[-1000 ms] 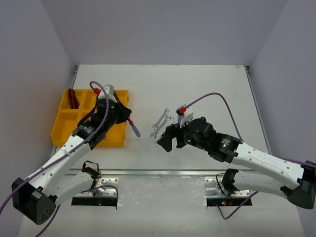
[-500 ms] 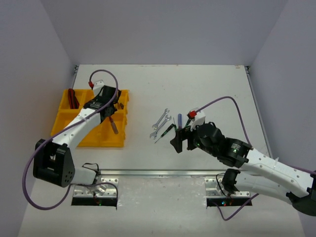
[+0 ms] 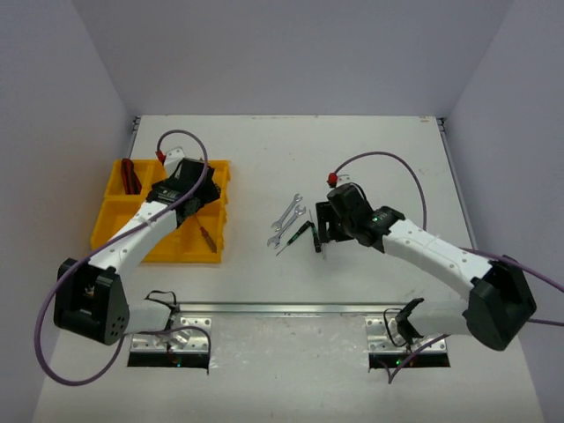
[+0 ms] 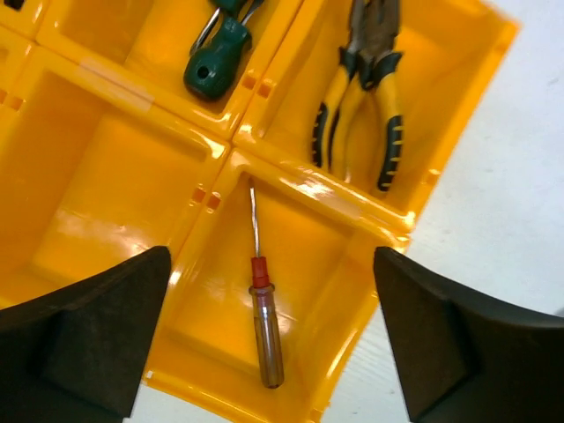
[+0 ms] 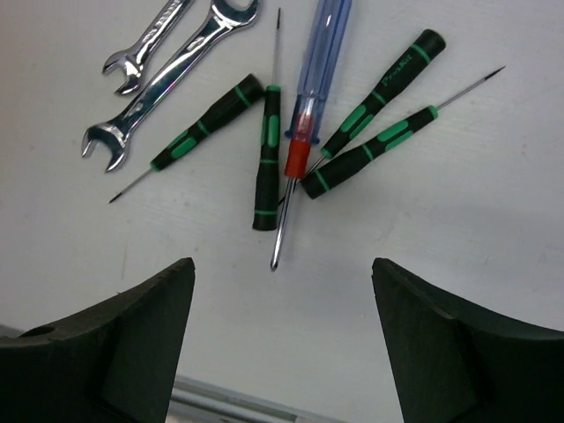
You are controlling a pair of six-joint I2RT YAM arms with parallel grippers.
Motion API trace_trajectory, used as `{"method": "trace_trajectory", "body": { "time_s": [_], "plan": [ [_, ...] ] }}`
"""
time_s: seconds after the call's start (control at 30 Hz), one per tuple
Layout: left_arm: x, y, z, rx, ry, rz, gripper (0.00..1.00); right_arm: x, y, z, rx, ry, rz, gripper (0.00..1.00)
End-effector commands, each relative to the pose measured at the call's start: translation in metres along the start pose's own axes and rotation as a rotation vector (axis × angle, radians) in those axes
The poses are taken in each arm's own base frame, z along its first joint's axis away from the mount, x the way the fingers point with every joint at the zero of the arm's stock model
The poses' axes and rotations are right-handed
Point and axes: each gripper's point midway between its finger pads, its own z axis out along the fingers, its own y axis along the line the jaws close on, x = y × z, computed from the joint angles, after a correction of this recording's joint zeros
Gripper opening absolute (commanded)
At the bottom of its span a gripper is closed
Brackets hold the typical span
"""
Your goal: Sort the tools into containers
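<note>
My left gripper (image 4: 273, 352) hangs open over the near right compartment of the yellow tray (image 4: 106, 167), where a screwdriver (image 4: 264, 322) with a red collar lies loose. Yellow-handled pliers (image 4: 366, 88) and a green-handled tool (image 4: 216, 57) lie in the compartments behind. From above, the left gripper (image 3: 189, 204) sits over the tray (image 3: 115, 220). My right gripper (image 5: 282, 291) is open just short of a heap of tools on the table: a blue-handled screwdriver (image 5: 313, 79), several green-and-black screwdrivers (image 5: 266, 159) and two silver wrenches (image 5: 167, 75). Nothing is between either pair of jaws.
Red-handled tools (image 3: 129, 174) lie in the tray's far left compartment. The tool heap (image 3: 295, 227) is mid-table, with the right gripper (image 3: 322, 231) beside it. A metal rail (image 3: 291, 308) runs along the near edge.
The left gripper carried a screwdriver over the tray, opened and dropped it into the near right compartment. The right arm swung toward the tool heap, its jaws narrowing somewhat.
</note>
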Motion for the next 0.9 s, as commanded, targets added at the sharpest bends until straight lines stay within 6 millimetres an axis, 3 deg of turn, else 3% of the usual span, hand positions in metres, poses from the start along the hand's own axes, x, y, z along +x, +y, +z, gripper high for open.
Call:
{"method": "trace_trajectory", "body": {
  "time_s": [0.0, 0.07, 0.2, 0.27, 0.4, 0.57, 0.8, 0.87],
  "plan": [
    [-0.021, -0.035, -0.061, 0.221, -0.104, -0.019, 1.0, -0.045, -0.005, 0.033, 0.056, 0.008, 0.012, 0.53],
    [-0.022, -0.042, -0.087, 0.301, -0.126, -0.01, 1.0, -0.051, -0.014, 0.057, 0.097, 0.055, 0.03, 0.48],
    [-0.014, -0.037, -0.117, 0.426, -0.118, 0.021, 1.0, -0.06, -0.017, 0.094, 0.122, 0.123, 0.009, 0.38],
    [-0.012, -0.03, -0.124, 0.441, -0.125, 0.027, 1.0, -0.07, -0.017, 0.1, 0.136, 0.121, 0.005, 0.37],
    [-0.012, -0.016, -0.14, 0.474, -0.15, 0.031, 1.0, -0.06, -0.025, 0.126, 0.178, 0.186, 0.024, 0.36],
    [-0.006, -0.013, -0.139, 0.476, -0.145, 0.042, 1.0, -0.039, -0.02, 0.146, 0.154, 0.258, 0.04, 0.32],
    [-0.001, -0.019, -0.136, 0.491, -0.126, 0.06, 1.0, -0.025, -0.025, 0.148, 0.179, 0.285, 0.061, 0.28],
    [0.0, -0.02, -0.136, 0.499, -0.122, 0.06, 1.0, -0.027, -0.024, 0.146, 0.176, 0.28, 0.062, 0.16]
  ]
}}
